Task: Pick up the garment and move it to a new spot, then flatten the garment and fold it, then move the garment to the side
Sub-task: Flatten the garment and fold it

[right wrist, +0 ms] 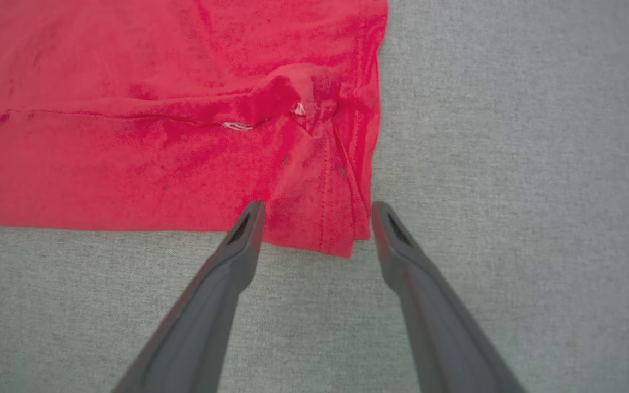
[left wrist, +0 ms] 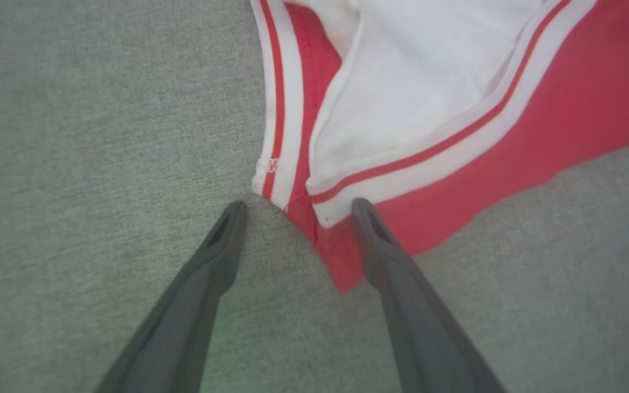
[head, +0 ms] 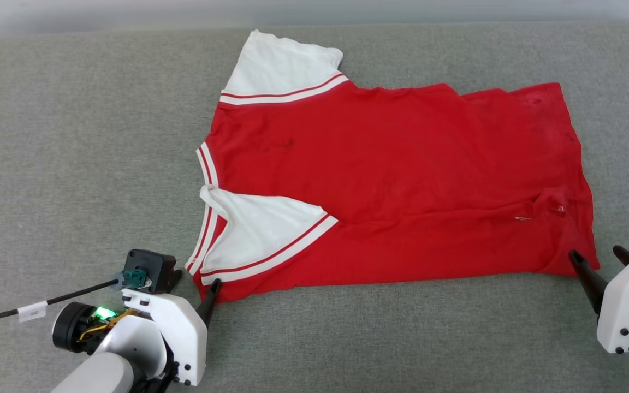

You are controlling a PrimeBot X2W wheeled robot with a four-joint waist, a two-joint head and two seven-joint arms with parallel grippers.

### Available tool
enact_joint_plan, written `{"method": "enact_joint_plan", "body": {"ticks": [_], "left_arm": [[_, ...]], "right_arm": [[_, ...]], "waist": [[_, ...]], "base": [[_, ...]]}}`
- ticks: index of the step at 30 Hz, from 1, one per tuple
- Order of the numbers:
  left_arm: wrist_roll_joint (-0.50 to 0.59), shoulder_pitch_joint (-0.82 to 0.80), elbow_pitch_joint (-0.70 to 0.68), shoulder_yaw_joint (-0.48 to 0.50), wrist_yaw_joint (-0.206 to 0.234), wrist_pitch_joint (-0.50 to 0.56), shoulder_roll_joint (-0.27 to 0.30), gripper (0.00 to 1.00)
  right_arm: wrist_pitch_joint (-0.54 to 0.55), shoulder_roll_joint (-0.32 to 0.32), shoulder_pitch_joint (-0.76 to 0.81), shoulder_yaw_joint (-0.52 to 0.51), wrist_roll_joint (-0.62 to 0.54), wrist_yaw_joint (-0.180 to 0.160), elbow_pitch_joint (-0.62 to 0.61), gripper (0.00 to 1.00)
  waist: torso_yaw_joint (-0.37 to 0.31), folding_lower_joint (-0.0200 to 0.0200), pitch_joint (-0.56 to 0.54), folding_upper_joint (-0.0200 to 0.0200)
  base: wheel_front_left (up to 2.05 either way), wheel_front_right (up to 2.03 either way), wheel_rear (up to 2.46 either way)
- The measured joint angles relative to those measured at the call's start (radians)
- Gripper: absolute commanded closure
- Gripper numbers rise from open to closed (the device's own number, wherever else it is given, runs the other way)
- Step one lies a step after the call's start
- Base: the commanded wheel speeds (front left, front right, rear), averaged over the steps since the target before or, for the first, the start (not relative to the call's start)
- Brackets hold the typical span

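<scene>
The garment [head: 391,164], red with white sleeves and striped trim, lies spread on the grey cloth surface, collar to the left and hem to the right. Its near long edge is folded over, with the near sleeve [head: 260,224] lying on top. No print shows. My left gripper [head: 197,281] stands open at the near left corner, and in the left wrist view the left gripper [left wrist: 298,206] straddles the garment's [left wrist: 565,109] red corner beside the striped collar. My right gripper [head: 595,252] stands open at the near right hem corner, the right gripper [right wrist: 317,207] flanking the garment [right wrist: 129,109] there.
A grey fabric-covered surface [head: 74,164] runs under everything, with bare room to the left, the right and in front of the garment. A black cable with a white tag [head: 33,311] runs from the left edge to my left wrist. A pale band lies past the far edge.
</scene>
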Motion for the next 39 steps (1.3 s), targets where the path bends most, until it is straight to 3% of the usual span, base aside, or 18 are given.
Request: {"method": "enact_joint_plan", "body": {"ticks": [6, 7, 8, 9, 15, 20, 35, 36, 37, 38, 39], "left_arm": [[-0.005, -0.002, 0.011, -0.011, 0.003, 0.036, 0.009, 0.00], [-0.009, -0.003, 0.013, -0.012, -0.001, 0.041, 0.008, 0.24], [-0.012, -0.005, 0.017, -0.014, -0.005, 0.043, 0.008, 0.73], [-0.012, -0.005, 0.020, -0.016, -0.008, 0.043, 0.007, 1.00], [-0.014, -0.008, 0.031, -0.026, -0.019, 0.018, -0.013, 1.00], [0.007, -0.006, -0.014, -0.024, 0.004, 0.007, -0.007, 1.00], [0.067, -0.030, -0.217, -0.034, 0.048, 0.033, 0.023, 1.00], [0.068, -0.030, -0.218, -0.035, 0.048, 0.034, 0.023, 1.00], [0.068, -0.030, -0.219, -0.036, 0.049, 0.034, 0.024, 1.00], [0.068, -0.030, -0.219, -0.037, 0.049, 0.035, 0.026, 1.00], [0.067, -0.029, -0.219, -0.038, 0.049, 0.039, 0.029, 1.00]], "right_arm": [[0.004, 0.016, 0.003, -0.004, -0.007, 0.000, -0.040, 0.00], [0.003, 0.020, 0.003, -0.002, -0.007, 0.000, -0.043, 0.00], [0.003, 0.021, 0.003, 0.000, -0.007, 0.000, -0.045, 0.00], [0.002, 0.021, 0.003, -0.001, -0.008, 0.000, -0.045, 0.00], [0.004, 0.007, 0.003, -0.030, -0.041, 0.000, -0.037, 0.00], [0.030, -0.035, -0.005, -0.025, -0.049, 0.000, 0.011, 0.00], [0.062, -0.055, -0.111, -0.013, -0.018, 0.000, 0.264, 0.00], [0.059, -0.058, -0.113, -0.012, -0.018, 0.000, 0.273, 0.20], [0.055, -0.058, -0.116, -0.010, -0.018, 0.000, 0.282, 0.62], [0.054, -0.058, -0.119, -0.007, -0.017, 0.000, 0.291, 0.88], [0.053, -0.058, -0.122, -0.003, -0.017, 0.000, 0.297, 1.00]], "waist": [[-0.021, -0.0001, 0.031, 0.0001], [-0.023, -0.0001, 0.034, 0.0000], [-0.026, -0.0002, 0.037, 0.0000], [-0.028, -0.0002, 0.039, 0.0000], [-0.024, -0.0001, 0.030, 0.0001], [-0.002, -0.0001, 0.018, 0.0000], [0.073, -0.0001, 0.053, 0.0000], [0.076, -0.0001, 0.055, 0.0000], [0.077, -0.0001, 0.055, 0.0001], [0.078, -0.0001, 0.054, 0.0000], [0.078, -0.0002, 0.053, 0.0000]], "base": [[0.00, 0.00, 0.00], [0.00, 0.00, 0.00], [0.00, 0.00, 0.00], [0.00, 0.00, 0.00], [0.00, 0.00, 0.00], [0.00, 0.00, 0.00], [0.00, 0.00, 0.00], [0.00, 0.00, 0.00], [0.00, 0.00, 0.00], [0.00, 0.00, 0.00], [0.00, 0.00, 0.00]]}}
